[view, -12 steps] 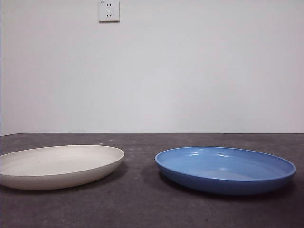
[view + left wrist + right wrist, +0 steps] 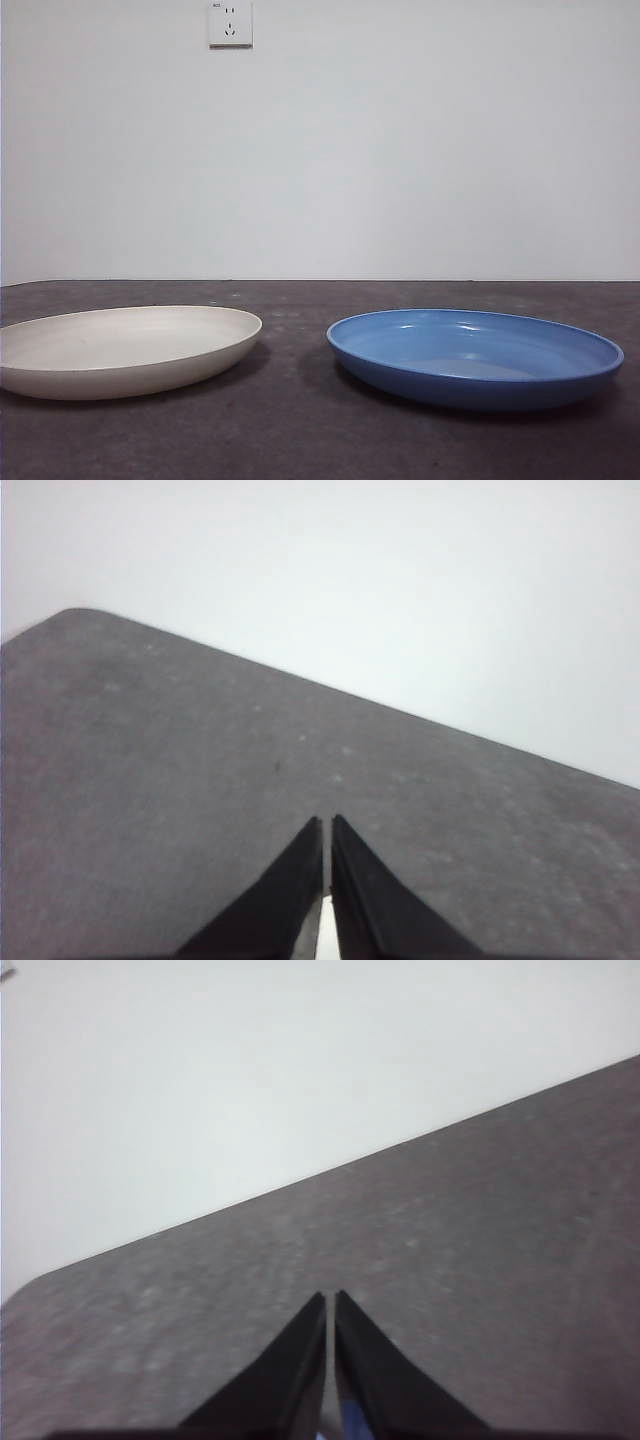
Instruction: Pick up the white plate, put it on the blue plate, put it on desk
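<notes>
The white plate (image 2: 125, 349) lies on the desk (image 2: 300, 420) at the left of the front view. The blue plate (image 2: 474, 355) lies to its right, a gap of bare desk between them. Neither arm shows in the front view. My left gripper (image 2: 327, 825) is shut and empty over bare desk (image 2: 200, 780); a white sliver shows between its jaws at the picture's edge. My right gripper (image 2: 330, 1300) is shut and empty over bare desk (image 2: 480, 1220); a small blue sliver (image 2: 350, 1422) shows by its jaws.
A white wall (image 2: 400, 150) with a power socket (image 2: 230, 22) stands behind the desk's far edge. The wrist views show the desk's edges and rounded corners against the wall.
</notes>
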Robot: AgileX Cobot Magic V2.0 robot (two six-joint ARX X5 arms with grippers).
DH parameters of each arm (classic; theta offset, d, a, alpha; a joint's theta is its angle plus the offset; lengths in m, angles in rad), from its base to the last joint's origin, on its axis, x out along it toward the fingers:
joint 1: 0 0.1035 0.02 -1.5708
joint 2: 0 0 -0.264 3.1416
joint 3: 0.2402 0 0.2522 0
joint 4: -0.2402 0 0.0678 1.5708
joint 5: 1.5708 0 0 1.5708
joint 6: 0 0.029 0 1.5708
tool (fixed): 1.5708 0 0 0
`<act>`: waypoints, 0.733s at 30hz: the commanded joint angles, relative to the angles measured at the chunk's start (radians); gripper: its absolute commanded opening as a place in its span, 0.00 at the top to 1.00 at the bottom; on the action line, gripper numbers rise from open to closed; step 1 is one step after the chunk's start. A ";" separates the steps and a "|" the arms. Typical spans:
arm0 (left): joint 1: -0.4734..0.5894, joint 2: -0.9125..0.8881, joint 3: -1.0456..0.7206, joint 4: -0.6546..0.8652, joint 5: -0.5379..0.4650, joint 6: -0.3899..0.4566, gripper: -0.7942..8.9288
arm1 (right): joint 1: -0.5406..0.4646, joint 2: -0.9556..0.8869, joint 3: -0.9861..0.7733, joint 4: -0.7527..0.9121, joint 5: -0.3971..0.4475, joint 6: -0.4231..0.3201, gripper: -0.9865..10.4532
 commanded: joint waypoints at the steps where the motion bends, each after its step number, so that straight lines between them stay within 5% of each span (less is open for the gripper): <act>1: -0.006 0.059 0.105 -0.044 0.009 0.020 0.90 | 0.011 0.068 0.098 -0.017 -0.035 0.013 0.91; 12: -0.017 0.277 0.431 -0.252 0.229 0.085 0.90 | 0.134 0.312 0.403 -0.237 -0.185 -0.032 0.91; 22: -0.091 0.443 0.582 -0.338 0.372 0.145 0.90 | 0.248 0.476 0.568 -0.421 -0.293 -0.201 0.91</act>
